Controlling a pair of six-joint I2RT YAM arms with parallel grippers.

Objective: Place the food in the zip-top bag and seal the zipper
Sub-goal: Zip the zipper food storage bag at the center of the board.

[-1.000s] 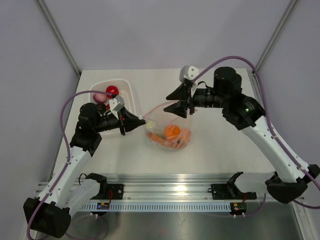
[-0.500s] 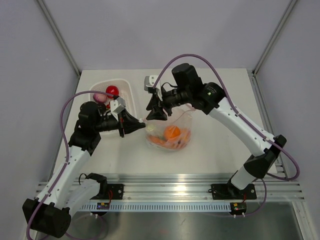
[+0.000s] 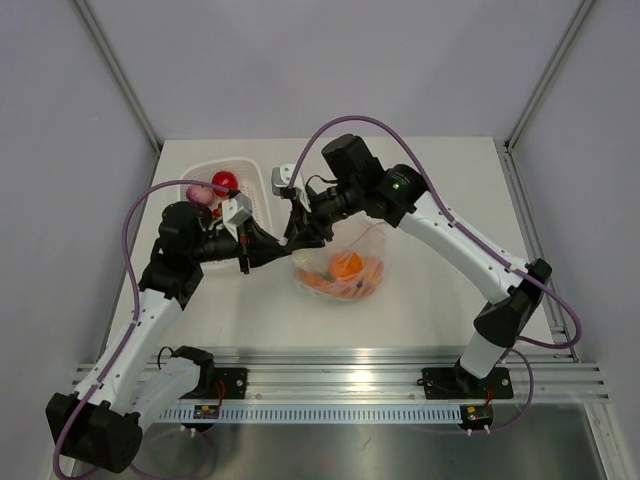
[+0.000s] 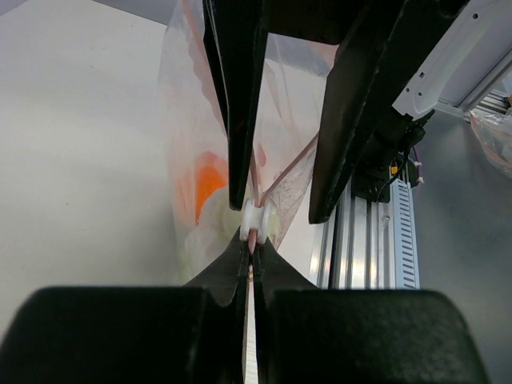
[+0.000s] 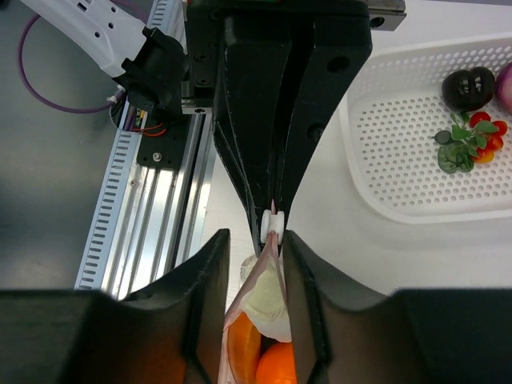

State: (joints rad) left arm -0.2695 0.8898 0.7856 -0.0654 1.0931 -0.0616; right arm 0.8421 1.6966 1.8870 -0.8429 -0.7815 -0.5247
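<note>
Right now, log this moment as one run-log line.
left end effector: shut on zipper | right end effector: open, straddling zipper | bag: orange inside, mouth unsealed | basket: tomato not bagged

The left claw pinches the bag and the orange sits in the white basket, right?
No. The left gripper does pinch the zip-top bag, but the orange lies inside that bag, not in the white basket. The top external view shows it.
</note>
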